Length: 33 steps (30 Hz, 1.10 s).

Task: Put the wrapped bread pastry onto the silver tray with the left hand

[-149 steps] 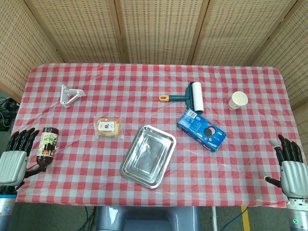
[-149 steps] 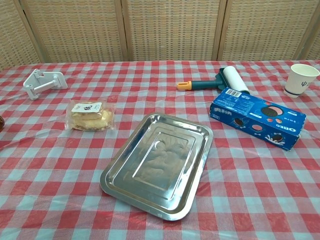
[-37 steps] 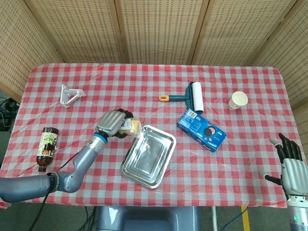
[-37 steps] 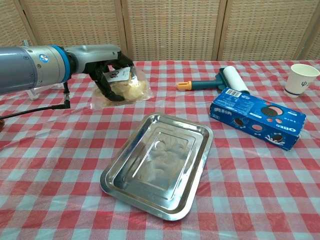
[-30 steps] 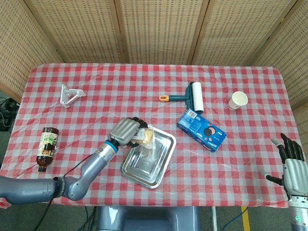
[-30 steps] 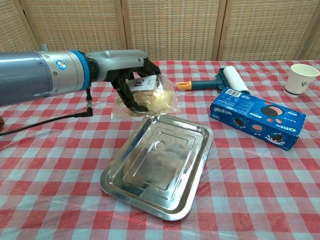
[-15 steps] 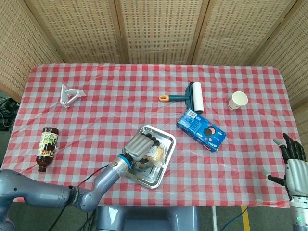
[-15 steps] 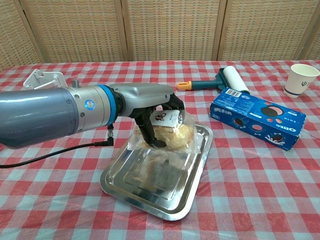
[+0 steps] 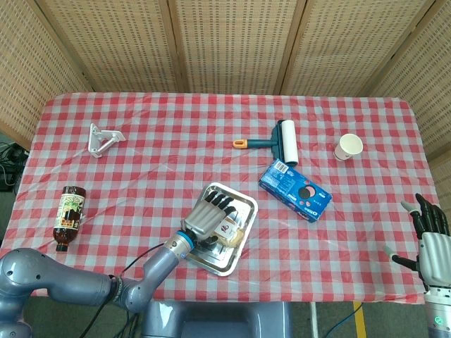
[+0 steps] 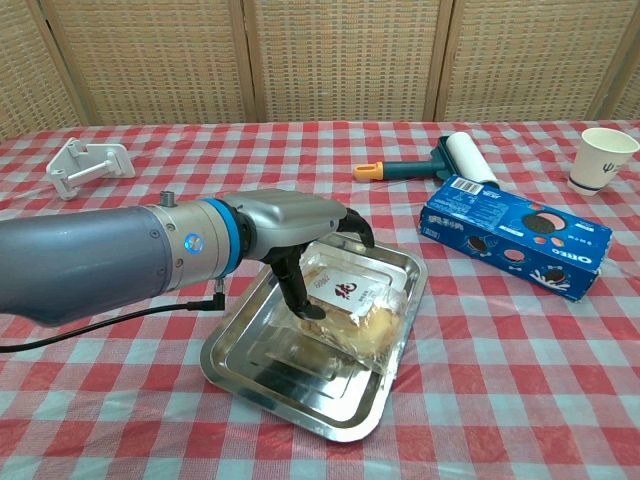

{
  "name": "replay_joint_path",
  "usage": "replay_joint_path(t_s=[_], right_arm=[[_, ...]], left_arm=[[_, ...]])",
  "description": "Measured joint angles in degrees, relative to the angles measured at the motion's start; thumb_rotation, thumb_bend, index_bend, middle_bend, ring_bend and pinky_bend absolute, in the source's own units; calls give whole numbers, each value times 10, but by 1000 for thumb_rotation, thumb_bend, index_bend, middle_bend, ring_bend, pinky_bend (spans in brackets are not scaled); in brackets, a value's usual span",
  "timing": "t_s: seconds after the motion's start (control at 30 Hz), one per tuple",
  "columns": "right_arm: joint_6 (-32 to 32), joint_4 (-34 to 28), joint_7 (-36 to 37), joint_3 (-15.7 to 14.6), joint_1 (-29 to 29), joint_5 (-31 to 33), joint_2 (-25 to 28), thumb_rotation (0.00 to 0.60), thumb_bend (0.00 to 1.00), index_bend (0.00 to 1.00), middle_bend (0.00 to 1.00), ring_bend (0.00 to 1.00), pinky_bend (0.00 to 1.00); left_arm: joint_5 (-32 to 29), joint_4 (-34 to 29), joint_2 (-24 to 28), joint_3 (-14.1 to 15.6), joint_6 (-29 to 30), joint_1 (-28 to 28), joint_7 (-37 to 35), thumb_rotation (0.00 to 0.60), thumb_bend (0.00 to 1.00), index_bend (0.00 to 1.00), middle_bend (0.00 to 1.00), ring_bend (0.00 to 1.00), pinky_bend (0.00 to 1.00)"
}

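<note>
The wrapped bread pastry (image 9: 230,229) (image 10: 352,296) lies slanted on the silver tray (image 9: 244,203) (image 10: 265,352), toward the tray's right side, with its white label facing up. My left hand (image 9: 208,217) (image 10: 312,241) hovers over the tray with its fingers spread above the pastry. The thumb reaches down beside the wrapper's left edge. The hand holds nothing. My right hand (image 9: 430,240) rests off the table's right front corner, fingers apart and empty. It does not show in the chest view.
A blue Oreo box (image 9: 294,190) (image 10: 515,235) lies right of the tray. Behind it are a lint roller (image 9: 279,136) (image 10: 452,158) and a paper cup (image 9: 348,146) (image 10: 604,155). A brown bottle (image 9: 68,215) lies at the left edge, and a white bracket (image 9: 102,138) (image 10: 88,165) at the back left.
The left hand carried the pastry from left of the tray to over it, lowered it onto the tray and spread its fingers. The right hand stayed put.
</note>
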Motion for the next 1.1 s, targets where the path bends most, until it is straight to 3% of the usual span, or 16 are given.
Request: replay_joint_path(t_s=[0.17, 0.3, 0.63, 0.83, 1.1], right_arm=[[0, 0, -2, 0, 0, 0, 0, 600, 86, 181, 0, 0, 0], [4, 2, -10, 0, -1, -1, -2, 600, 87, 181, 0, 0, 0], [3, -3, -20, -1, -2, 1, -1, 600, 87, 169, 0, 0, 0], [5, -11, -29, -2, -3, -1, 2, 600, 86, 156, 0, 0, 0], [3, -11, -31, 0, -3, 2, 1, 600, 86, 155, 0, 0, 0]], left_arm=[[-4, -13, 11, -5, 5, 4, -6, 600, 231, 7, 0, 0, 0], [3, -34, 36, -12, 20, 14, -20, 600, 231, 0, 0, 0, 0], [56, -119, 162, -11, 113, 79, -44, 600, 224, 0, 0, 0, 0], [134, -160, 233, 19, 181, 154, -87, 600, 223, 0, 0, 0, 0], [238, -183, 299, 88, 265, 281, -171, 600, 222, 0, 0, 0, 0]])
